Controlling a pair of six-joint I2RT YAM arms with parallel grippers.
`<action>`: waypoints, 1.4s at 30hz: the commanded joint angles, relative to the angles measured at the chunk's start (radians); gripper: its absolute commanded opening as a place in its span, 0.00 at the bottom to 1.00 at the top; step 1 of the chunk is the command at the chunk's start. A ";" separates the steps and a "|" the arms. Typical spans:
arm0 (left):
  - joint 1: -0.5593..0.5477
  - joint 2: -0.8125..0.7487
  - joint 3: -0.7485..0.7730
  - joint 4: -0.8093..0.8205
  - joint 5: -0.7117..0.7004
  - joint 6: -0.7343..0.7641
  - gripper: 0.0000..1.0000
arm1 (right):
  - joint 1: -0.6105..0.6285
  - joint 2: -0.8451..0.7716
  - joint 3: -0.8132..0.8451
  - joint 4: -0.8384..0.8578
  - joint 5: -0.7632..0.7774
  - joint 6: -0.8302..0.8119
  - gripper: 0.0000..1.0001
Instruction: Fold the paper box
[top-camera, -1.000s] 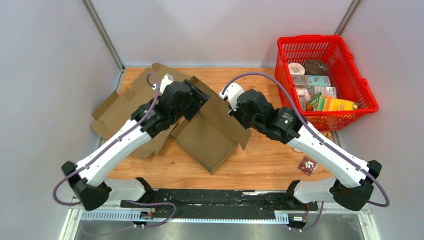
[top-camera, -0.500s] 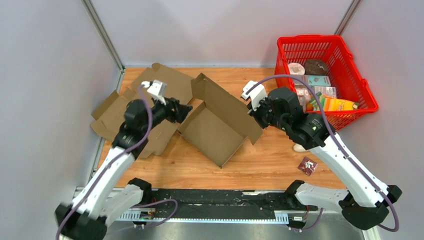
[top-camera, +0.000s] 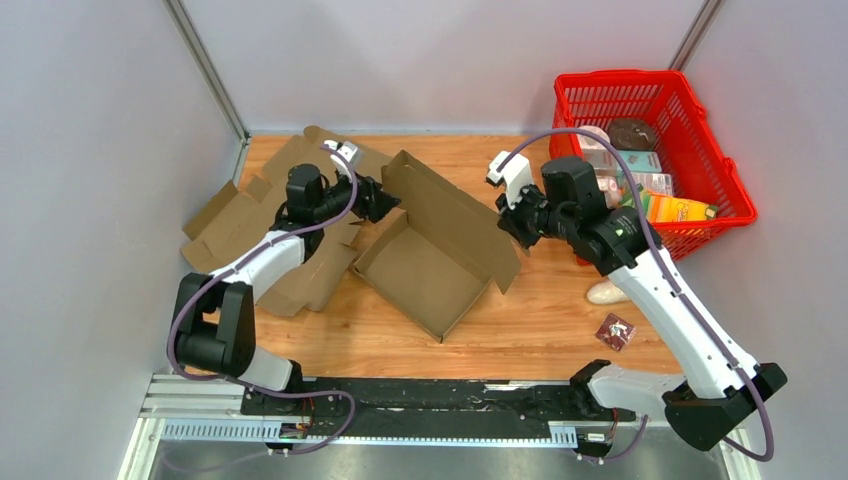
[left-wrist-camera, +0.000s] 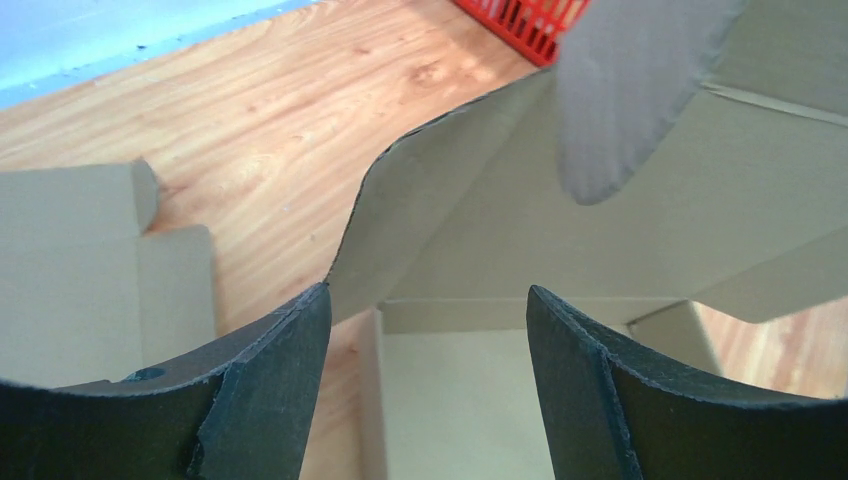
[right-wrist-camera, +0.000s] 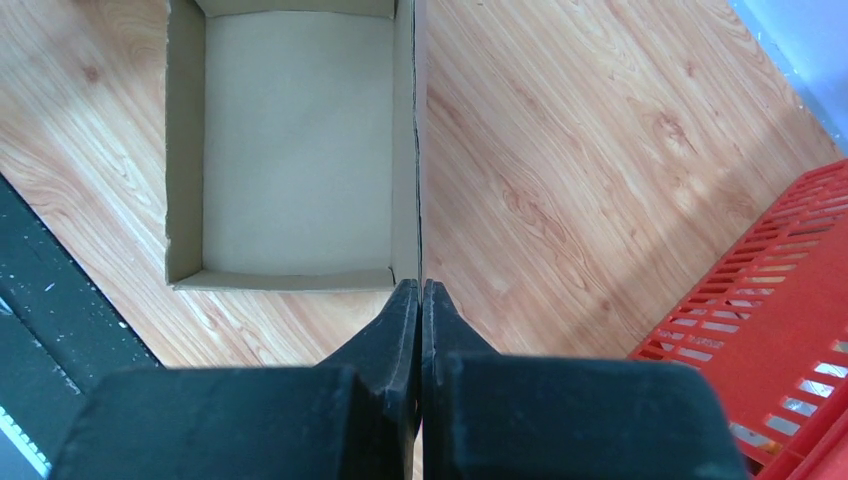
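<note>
The part-folded cardboard box (top-camera: 425, 262) lies mid-surface (top-camera: 540, 325). The right pincer (top-camera: 512, 228) is closed on its upright wall, a grip only its wrist camera shows clearly. The left pincer (top-camera: 386, 205) gapes wide beside the opposite corner.

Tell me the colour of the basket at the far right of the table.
The basket is bright red, seen best in the top external view.
</note>
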 joint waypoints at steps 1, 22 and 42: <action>0.007 0.070 0.067 0.057 -0.033 0.146 0.79 | -0.003 -0.028 0.066 0.034 -0.057 -0.026 0.00; 0.007 0.164 0.158 -0.011 0.168 0.241 0.23 | -0.003 -0.014 0.020 0.057 -0.029 0.003 0.00; -0.055 -0.045 -0.120 0.209 -0.073 0.045 0.01 | -0.351 -0.381 -0.268 -0.440 0.632 1.080 1.00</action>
